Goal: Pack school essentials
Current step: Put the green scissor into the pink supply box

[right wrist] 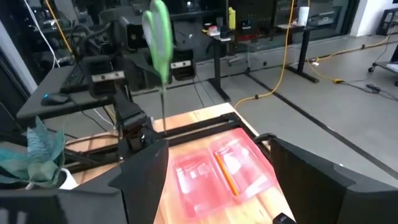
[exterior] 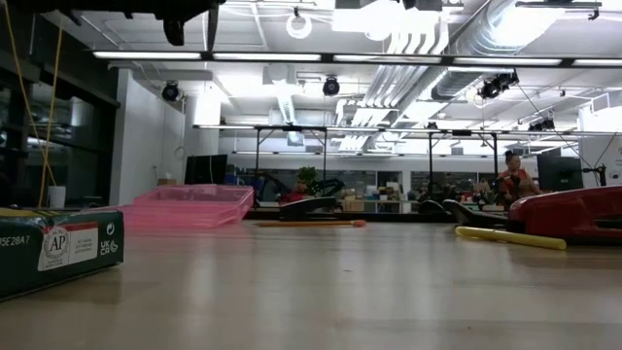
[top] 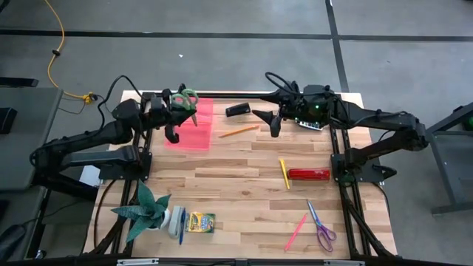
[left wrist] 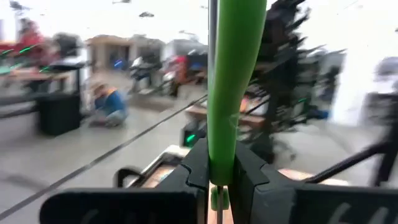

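While the left gripper (top: 182, 103) hangs over the pink case (top: 192, 125) at the table's far left, its fingers are clamped on the green-handled scissors (top: 188, 98) — handle up, clear of the case. Farther right lie an orange pencil (top: 239, 131) and the right gripper (top: 266, 120), its fingers spread wide and holding nothing. Nearer the front sit the crayon box (top: 200, 222), yellow pencil (top: 283, 173), pink pencil (top: 295, 231) and purple-handled scissors (top: 320, 227).
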